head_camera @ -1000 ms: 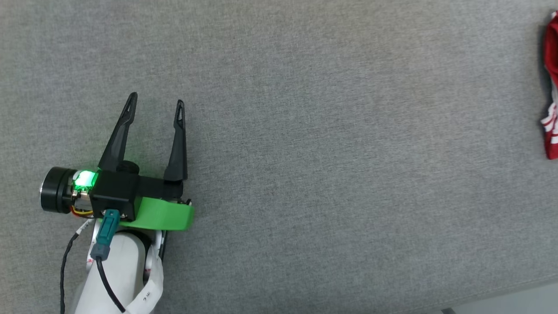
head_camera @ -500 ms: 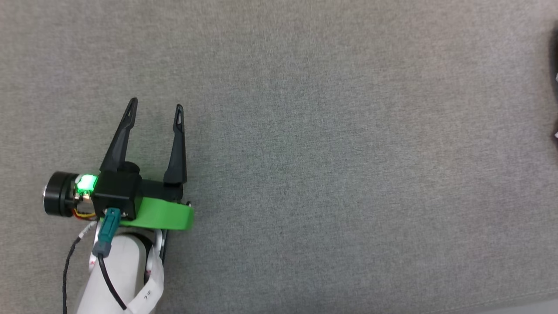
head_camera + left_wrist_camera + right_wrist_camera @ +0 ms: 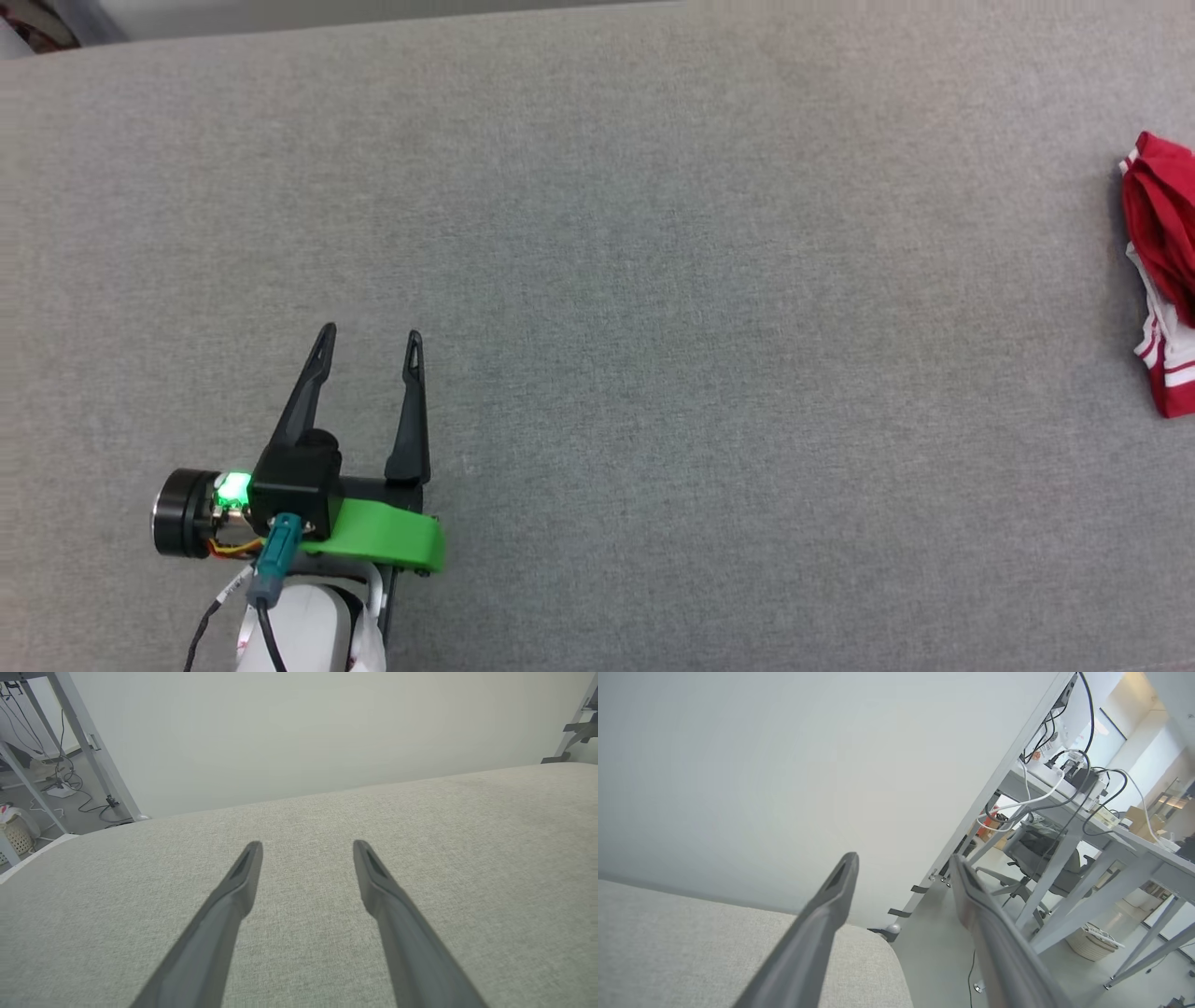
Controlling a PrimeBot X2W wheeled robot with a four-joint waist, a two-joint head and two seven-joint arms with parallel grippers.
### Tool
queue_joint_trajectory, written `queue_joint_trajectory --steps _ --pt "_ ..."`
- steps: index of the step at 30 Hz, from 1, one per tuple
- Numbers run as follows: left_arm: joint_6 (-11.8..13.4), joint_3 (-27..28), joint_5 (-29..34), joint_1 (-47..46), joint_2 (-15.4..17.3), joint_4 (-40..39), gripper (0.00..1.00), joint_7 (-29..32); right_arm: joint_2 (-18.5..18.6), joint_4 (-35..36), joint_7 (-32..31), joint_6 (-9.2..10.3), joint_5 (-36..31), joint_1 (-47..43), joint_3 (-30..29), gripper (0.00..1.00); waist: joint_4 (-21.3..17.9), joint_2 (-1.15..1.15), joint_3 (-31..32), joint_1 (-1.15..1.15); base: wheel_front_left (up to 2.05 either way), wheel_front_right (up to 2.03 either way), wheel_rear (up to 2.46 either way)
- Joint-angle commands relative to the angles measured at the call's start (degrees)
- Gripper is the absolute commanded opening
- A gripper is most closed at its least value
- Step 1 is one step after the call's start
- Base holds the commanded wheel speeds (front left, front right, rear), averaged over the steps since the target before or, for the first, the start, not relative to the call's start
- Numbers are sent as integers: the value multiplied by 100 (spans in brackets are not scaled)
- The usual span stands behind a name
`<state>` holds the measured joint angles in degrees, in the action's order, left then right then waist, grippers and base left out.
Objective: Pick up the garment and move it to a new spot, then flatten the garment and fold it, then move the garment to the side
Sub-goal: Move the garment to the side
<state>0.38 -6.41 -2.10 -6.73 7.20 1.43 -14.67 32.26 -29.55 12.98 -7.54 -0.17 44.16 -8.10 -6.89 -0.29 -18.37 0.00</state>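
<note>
Tipping up a little, the head camera is now showing the far edge of the grey cloth surface (image 3: 653, 280), so the whole picture is sitting lower than before. The things themselves are not sliding.

The left claw (image 3: 371, 331) is hanging over the near left part of the surface, spread wide and holding nothing. Its own camera is showing the same two fingers (image 3: 306, 843) apart over bare cloth.

The right claw (image 3: 902, 855) is also standing released and empty, pointing out past the surface's rounded corner toward the room.

The garment (image 3: 1162, 243) is lying bunched up at the far right edge, with no claw touching it.

It looks like the garment is still waiting to be flattened. Next, the right claw is probably needing to come down and pinch one edge, with the left claw coming across to help pull it smooth.
</note>
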Motion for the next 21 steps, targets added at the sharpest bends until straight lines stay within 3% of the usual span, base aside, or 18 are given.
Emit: queue_joint_trajectory --steps 1,11,21 --pt "36 1 -61 95 -37 24 100 -33 -213 243 104 5 -56 -228 -69 100 362 29 496 0 0 0 0" --pt "49 52 -117 325 -119 201 100 -33 -1502 2496 200 5 170 -1587 -98 100 660 29 936 0 0 0 0" --pt "65 113 -146 502 -196 368 100 -33 -2459 3040 201 5 432 -2894 325 100 758 29 1307 0 0 0 0"
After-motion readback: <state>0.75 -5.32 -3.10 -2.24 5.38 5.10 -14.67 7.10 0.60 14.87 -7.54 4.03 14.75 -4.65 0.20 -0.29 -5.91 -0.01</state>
